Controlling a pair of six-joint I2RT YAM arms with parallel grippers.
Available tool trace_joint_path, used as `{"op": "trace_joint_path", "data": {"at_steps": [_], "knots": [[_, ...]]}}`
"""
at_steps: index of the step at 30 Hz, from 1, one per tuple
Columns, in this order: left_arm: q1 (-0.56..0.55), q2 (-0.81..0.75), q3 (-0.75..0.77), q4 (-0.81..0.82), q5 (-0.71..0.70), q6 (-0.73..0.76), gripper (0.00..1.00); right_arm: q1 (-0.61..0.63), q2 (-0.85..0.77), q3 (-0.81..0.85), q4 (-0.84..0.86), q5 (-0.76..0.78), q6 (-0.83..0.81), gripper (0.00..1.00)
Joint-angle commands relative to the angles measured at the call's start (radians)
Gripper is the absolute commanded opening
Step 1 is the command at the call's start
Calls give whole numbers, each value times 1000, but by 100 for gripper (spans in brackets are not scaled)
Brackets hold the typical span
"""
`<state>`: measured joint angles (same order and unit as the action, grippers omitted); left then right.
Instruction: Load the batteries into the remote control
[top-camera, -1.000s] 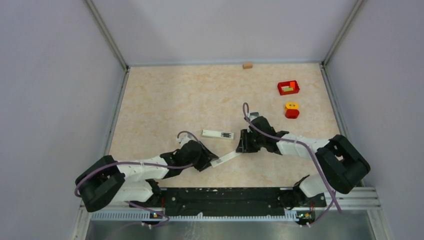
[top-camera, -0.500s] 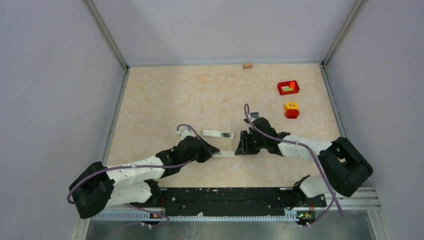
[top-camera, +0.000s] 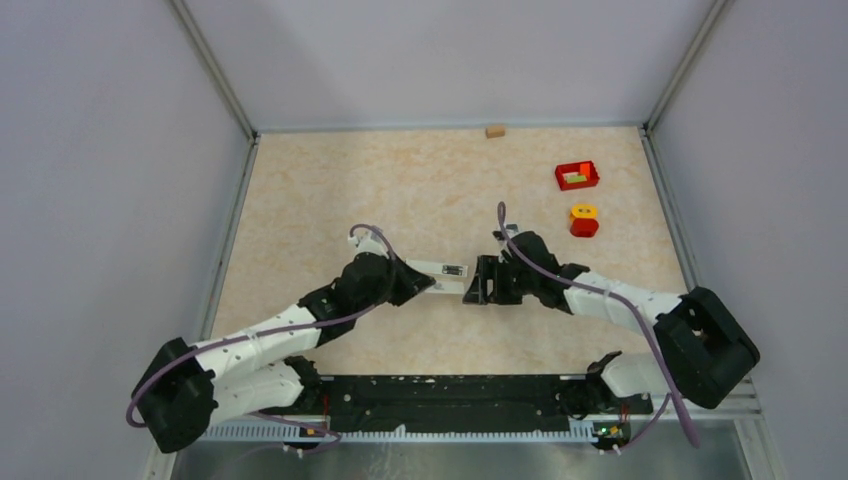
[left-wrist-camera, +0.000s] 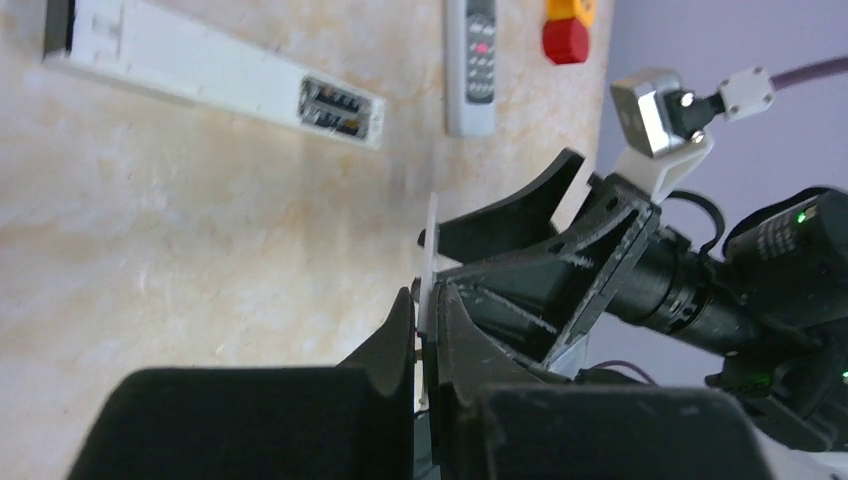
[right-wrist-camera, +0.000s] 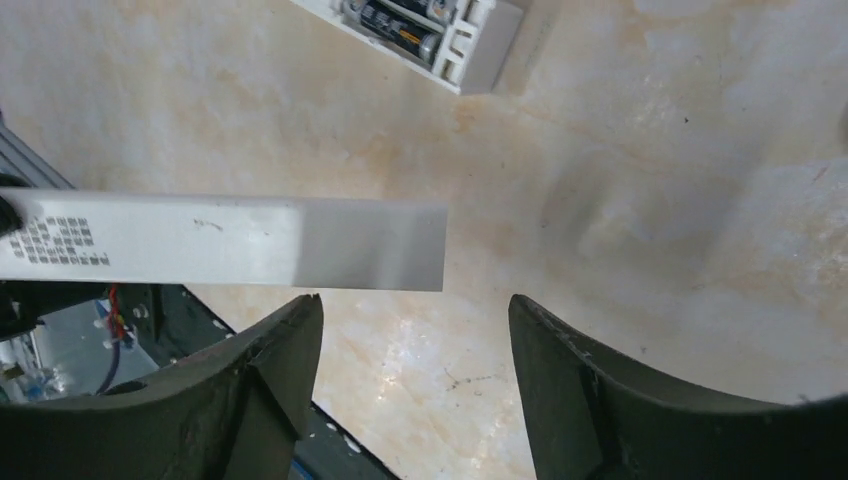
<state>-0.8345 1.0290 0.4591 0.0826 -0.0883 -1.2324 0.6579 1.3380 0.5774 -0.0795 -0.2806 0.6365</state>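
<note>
Top centre of the left wrist view: remote control, small, white, oblong, flat on the table, grey buttons and one red key facing up, upper end cut by the frame edge. Just left: two dark batteries, side by side in the open bay of a white bar.

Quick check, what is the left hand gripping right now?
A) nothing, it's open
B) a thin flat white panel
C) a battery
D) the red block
B: the left hand is clamped on a thin flat white panel, which shows edge-on between its fingers in the left wrist view. The right hand is open near the panel's free end.
</note>
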Motion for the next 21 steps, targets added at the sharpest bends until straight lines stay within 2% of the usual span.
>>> {"op": "trace_joint_path", "data": {"at_steps": [1, 4, 9, 12, 15, 21], "knots": [[113, -18, 98, 23, 218, 160, 0, -15, -120, 55, 43, -2, 18, 76], [221, 9, 149, 20, 393, 216, 0, -27, -181, 42, 135, -20, 57, 91], [341, 58, 221, 24, 636, 260, 0, -47, -214, 53, 268, -57, 165, 96], [385, 59, 264, 29, 774, 313, 0, -62, -234, 35, 422, -141, 256, 96], [402, 32, 293, 15, 826, 354, 0, -63, -279, 10, 568, -202, 309, 94], [451, -9, 324, 4, 894, 358, 0, -63, -361, 15, 628, -293, 331, 81]]}}
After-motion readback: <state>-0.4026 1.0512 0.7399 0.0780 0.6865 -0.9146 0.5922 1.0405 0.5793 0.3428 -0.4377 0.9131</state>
